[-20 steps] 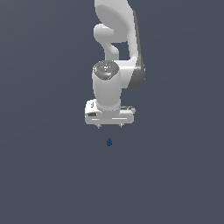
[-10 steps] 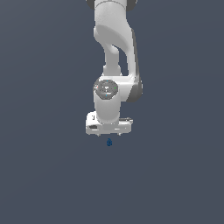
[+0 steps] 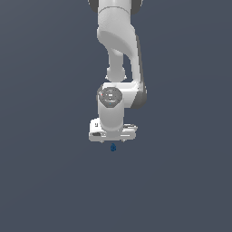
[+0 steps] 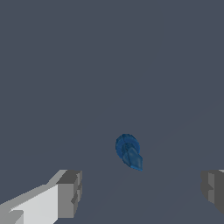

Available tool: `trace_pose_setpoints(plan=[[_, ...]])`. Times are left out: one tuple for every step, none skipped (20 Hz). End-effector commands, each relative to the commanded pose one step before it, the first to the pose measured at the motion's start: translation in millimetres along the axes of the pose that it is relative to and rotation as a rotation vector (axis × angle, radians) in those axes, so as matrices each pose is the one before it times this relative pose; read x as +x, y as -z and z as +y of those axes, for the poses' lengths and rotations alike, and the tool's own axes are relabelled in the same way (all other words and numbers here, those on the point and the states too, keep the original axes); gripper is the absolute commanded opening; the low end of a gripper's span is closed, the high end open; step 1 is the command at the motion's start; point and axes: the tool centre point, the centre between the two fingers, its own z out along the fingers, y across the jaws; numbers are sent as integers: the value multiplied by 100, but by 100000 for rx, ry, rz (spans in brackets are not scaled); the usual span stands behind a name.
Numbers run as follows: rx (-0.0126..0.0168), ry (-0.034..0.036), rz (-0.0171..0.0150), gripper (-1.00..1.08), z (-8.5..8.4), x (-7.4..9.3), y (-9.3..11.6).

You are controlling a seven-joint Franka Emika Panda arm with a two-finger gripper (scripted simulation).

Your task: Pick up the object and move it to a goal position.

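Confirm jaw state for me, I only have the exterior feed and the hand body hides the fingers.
Observer: Open. In the wrist view the two fingers stand wide apart, with the gripper roughly over the blue object.
Operator: Is the blue object between them?
Observer: It lies within the gap sideways, nearer one finger than the other, but ahead of the tips; the blue object touches neither pad.
Operator: Exterior shows only a blue dot under the hand. Any shape detail?
Observer: Wrist view shows a rounded dark blue end and a lighter, faceted end, so it is elongated, not a ball.
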Motion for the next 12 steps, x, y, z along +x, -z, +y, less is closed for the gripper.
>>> trace_pose_setpoints(plan=[[3, 2, -95, 100, 8, -35, -658], [0, 0, 0, 100, 6, -6, -410], [-25, 46, 45, 100, -25, -10, -450], [0, 0, 0, 100, 8, -12, -551], [0, 0, 0, 100, 8, -15, -602], [0, 0, 0, 100, 8, -12, -546], [-25, 46, 44, 100, -25, -8, -438], [0, 0, 0, 100, 6, -1, -390], [0, 0, 0, 100, 6, 8, -312], [0, 0, 0, 100, 5, 17, -235], [0, 0, 0, 100, 5, 28, -156], [0, 0, 0, 100, 5, 38, -78]])
